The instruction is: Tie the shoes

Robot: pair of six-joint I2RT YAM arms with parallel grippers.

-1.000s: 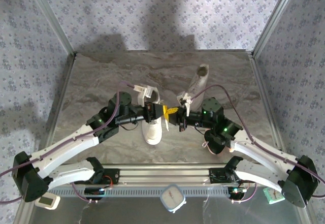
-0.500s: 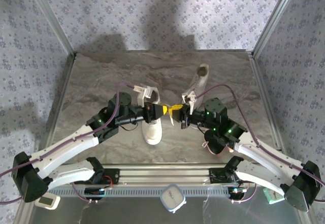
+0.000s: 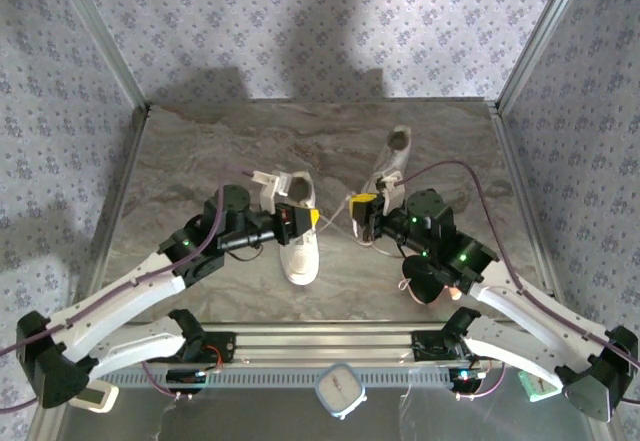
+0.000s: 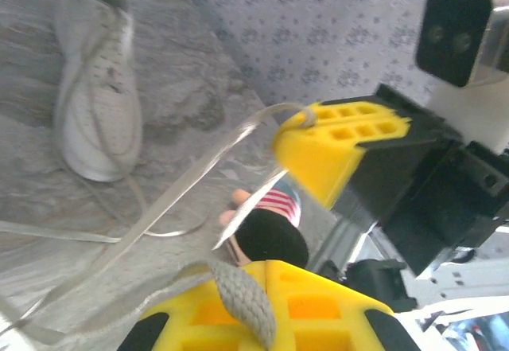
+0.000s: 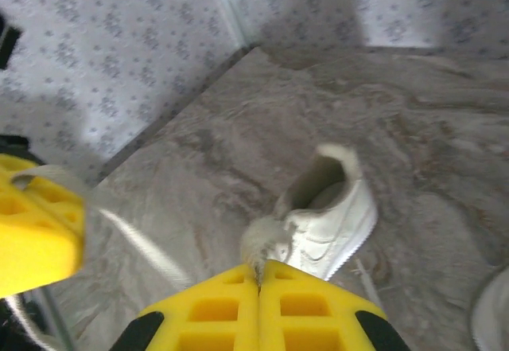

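L gripper (image 3: 313, 218) sits mid-frame in the top view, fingers pinched on a white lace (image 4: 243, 307), right over the centre shoe (image 3: 299, 251), toe pointing down-frame. R gripper (image 3: 361, 204) is just beside it, fingers pressed together on a fuzzy lace end (image 5: 262, 247). Second shoe (image 3: 392, 161) lies up-right of centre.
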